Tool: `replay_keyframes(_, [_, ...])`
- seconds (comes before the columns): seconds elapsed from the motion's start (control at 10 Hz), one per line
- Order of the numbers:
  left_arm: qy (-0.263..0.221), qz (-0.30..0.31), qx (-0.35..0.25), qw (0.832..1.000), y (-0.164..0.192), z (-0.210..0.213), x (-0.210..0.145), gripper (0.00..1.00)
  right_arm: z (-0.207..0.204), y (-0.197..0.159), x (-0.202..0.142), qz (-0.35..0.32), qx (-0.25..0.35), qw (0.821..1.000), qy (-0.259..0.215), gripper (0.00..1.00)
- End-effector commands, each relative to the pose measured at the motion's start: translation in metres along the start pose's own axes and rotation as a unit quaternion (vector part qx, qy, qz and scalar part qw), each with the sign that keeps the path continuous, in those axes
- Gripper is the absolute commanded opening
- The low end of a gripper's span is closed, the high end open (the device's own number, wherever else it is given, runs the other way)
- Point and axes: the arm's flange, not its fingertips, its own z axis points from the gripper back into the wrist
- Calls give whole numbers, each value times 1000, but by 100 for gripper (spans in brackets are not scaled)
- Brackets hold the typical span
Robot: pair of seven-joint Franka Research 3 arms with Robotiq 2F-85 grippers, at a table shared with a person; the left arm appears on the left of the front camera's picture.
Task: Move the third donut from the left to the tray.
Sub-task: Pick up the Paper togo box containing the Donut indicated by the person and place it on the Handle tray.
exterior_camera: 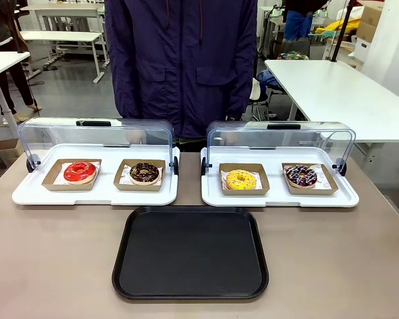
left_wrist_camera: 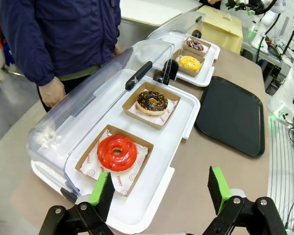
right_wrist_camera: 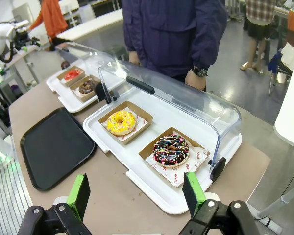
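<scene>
On the right white tray (exterior_camera: 279,198), lid (exterior_camera: 279,138) swung back and front edge open: the third donut from the left (exterior_camera: 241,179), in its brown holder (exterior_camera: 261,189). Just in front, on bare worktop (exterior_camera: 53,266): the tray (exterior_camera: 190,252), black, raised rim all round. Above the near worktop edge: left gripper (left_wrist_camera: 160,188) and right gripper (right_wrist_camera: 136,193), both spread wide, grasping nothing.

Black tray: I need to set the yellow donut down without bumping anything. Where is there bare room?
The black tray is bare all over inside its rim. Bare table flanks it on both sides. Behind it, the left white tray and right white tray are crowded, two donuts each, the yellow donut on the right one.
</scene>
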Motion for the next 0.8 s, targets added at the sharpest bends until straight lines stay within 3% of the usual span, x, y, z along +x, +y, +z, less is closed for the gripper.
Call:
replay_keyframes(0.0, [-5,-5,-4,1000,0,3,1,100,-1,-1,2,3,1,1000,-8,100])
replay_keyframes(0.7, [-5,-5,-4,1000,0,3,1,100,-1,-1,2,3,1,1000,-8,100])
